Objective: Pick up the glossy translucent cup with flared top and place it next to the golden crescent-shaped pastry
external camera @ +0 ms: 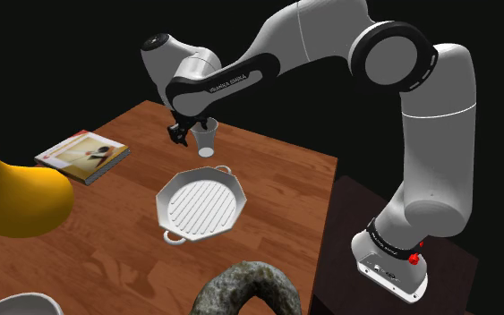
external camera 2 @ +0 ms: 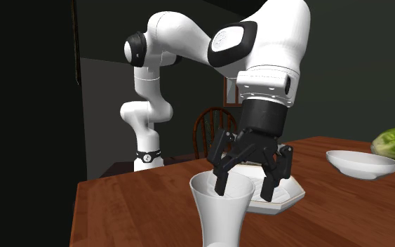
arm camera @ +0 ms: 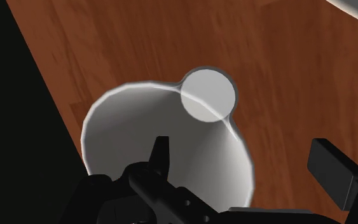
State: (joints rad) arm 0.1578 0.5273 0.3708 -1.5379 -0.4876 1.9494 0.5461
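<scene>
Far across the tabletop (external camera: pixel 286 179) in the shoulder view, the pale flared cup (external camera: pixel 207 140) stands upright, well apart from the crescent pastry (external camera: pixel 245 288) at the near edge. Second exterior view: jaws open astride its rim. Wrist view: nothing clasped, so grasp, lift and placing all remain
</scene>
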